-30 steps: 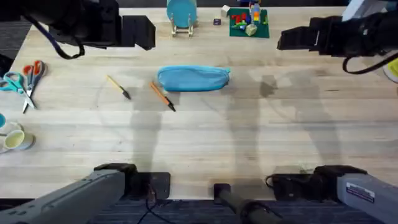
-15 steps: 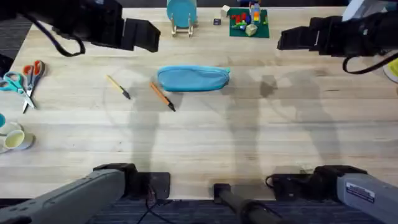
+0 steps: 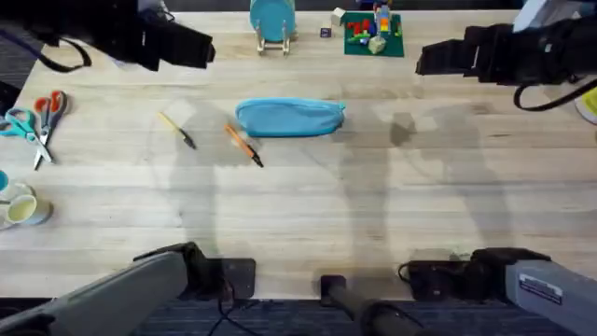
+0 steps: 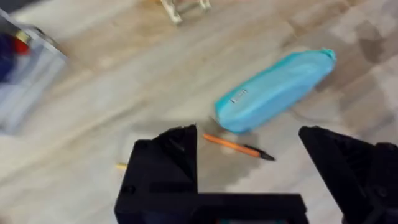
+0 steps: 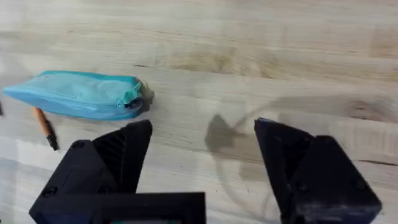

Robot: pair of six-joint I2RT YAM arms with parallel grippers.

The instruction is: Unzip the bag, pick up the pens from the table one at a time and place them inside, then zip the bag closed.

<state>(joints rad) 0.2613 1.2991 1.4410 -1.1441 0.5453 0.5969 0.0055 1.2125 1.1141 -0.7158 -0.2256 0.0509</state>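
The light blue bag lies zipped across the middle of the table. The orange pen rests just off its left end, and the yellowish-tan pen lies farther left. My left gripper hovers high above the back left, open and holding nothing. The left wrist view shows the bag and the orange pen between its fingers. My right gripper hangs open above the back right. In its wrist view the bag and the orange pen lie off to one side.
Orange- and teal-handled scissors lie near the left edge, with cups below them. A teal disc on a wooden stand and a green plate of toy bricks stand along the back edge.
My left gripper has drifted slightly up and back. The right arm, the bag and both pens have not moved.
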